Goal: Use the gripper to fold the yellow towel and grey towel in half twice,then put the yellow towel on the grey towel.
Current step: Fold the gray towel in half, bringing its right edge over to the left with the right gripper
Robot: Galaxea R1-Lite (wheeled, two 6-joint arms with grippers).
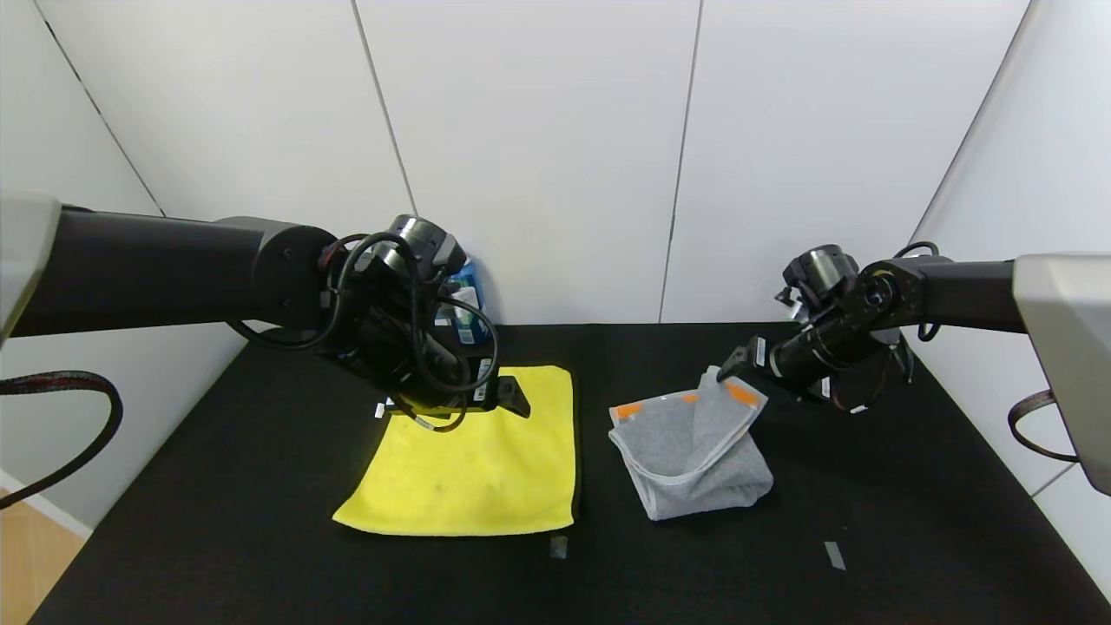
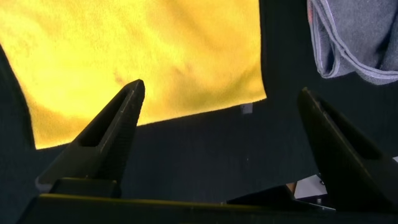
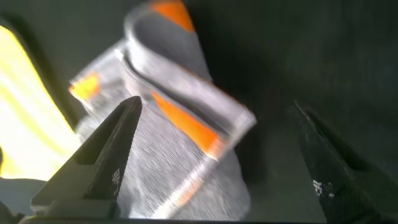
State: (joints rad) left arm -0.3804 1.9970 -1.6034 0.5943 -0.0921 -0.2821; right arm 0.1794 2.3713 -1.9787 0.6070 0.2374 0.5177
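The yellow towel [image 1: 477,460] lies flat and unfolded on the black table [image 1: 868,486], left of centre, with its black trim showing. My left gripper [image 1: 510,396] hovers over its near edge, open and empty. In the left wrist view [image 2: 221,88] the yellow towel [image 2: 143,50] lies beyond the spread fingers. The grey towel [image 1: 686,451] lies right of centre, loosely folded, with orange patches at its far end and one flap standing up. My right gripper [image 1: 726,370] is open just above that raised far corner. In the right wrist view [image 3: 216,106] the grey towel [image 3: 161,155] lies beneath the open fingers.
A blue and white bottle [image 1: 466,304] stands at the back wall behind my left arm. Two small grey tape marks [image 1: 558,547] [image 1: 834,555] lie near the table's front. White walls close in the back and both sides.
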